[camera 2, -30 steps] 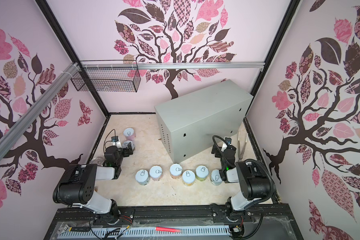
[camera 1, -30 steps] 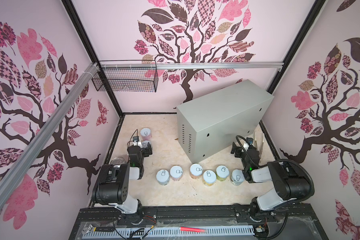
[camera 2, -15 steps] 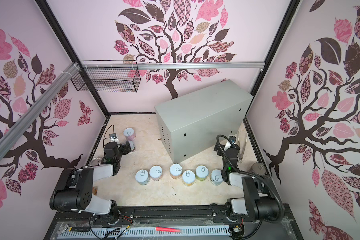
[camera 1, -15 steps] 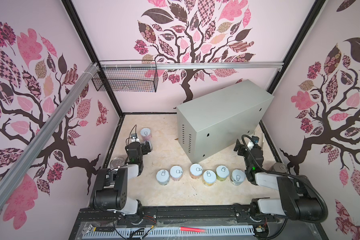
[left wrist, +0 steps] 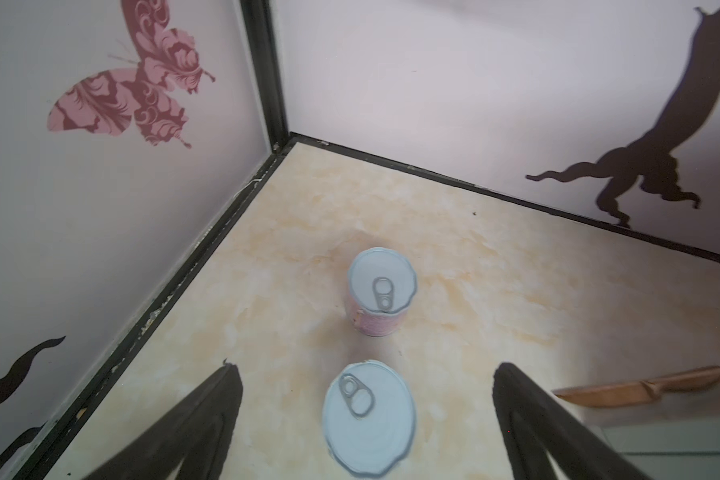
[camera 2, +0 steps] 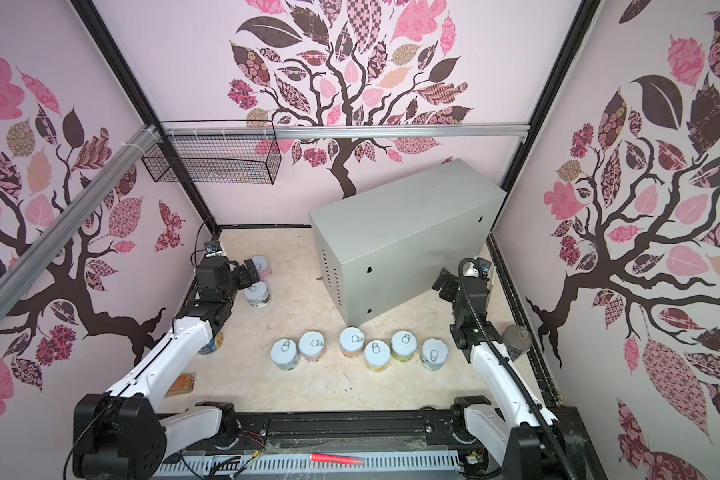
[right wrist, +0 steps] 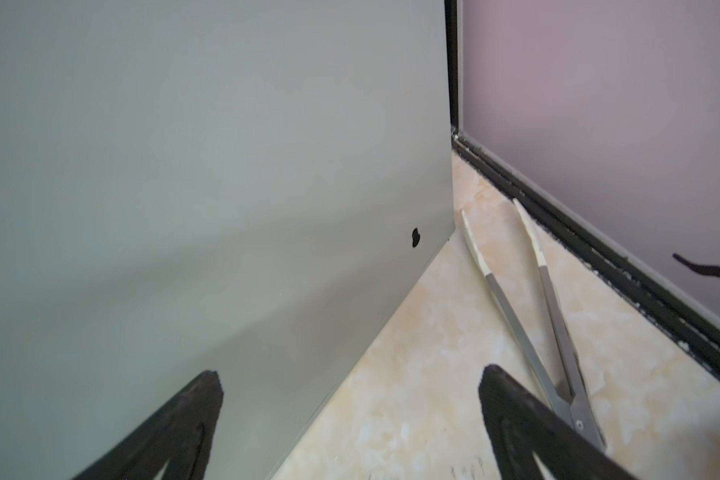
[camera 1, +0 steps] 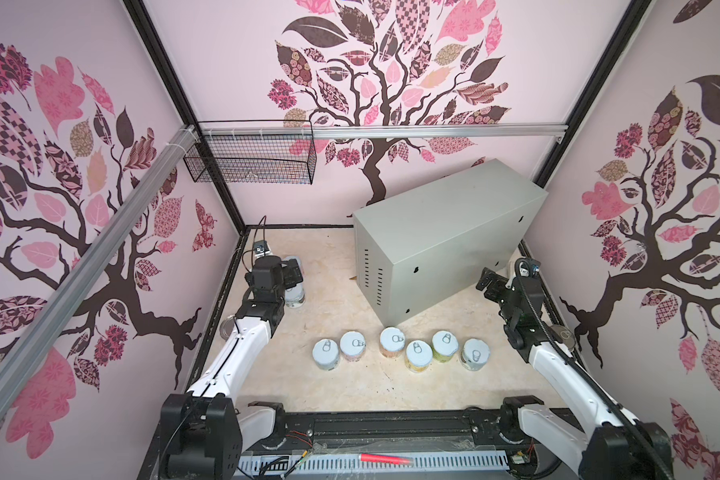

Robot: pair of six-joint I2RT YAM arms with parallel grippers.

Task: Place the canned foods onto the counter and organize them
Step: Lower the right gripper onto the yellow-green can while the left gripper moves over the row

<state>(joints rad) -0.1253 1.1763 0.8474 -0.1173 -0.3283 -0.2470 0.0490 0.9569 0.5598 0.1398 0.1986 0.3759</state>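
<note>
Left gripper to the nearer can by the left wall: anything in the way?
Nothing visible. The open left gripper faces the nearer can directly; the pink-labelled can stands beyond it, apart.

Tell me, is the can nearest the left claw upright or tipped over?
Upright: the can stands on its base, its pull-tab lid facing up in the left wrist view.

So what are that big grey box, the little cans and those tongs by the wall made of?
Grey box: looks like thin sheet metal with a matte light-grey coat; crisp folded edges and punched vent slots. Short cans: metal, seemingly, with pale pull-tab lids; pastel labels, probably paper. Tongs: brushed steel arms with cream tips, wood or silicone, hard to tell.
</note>
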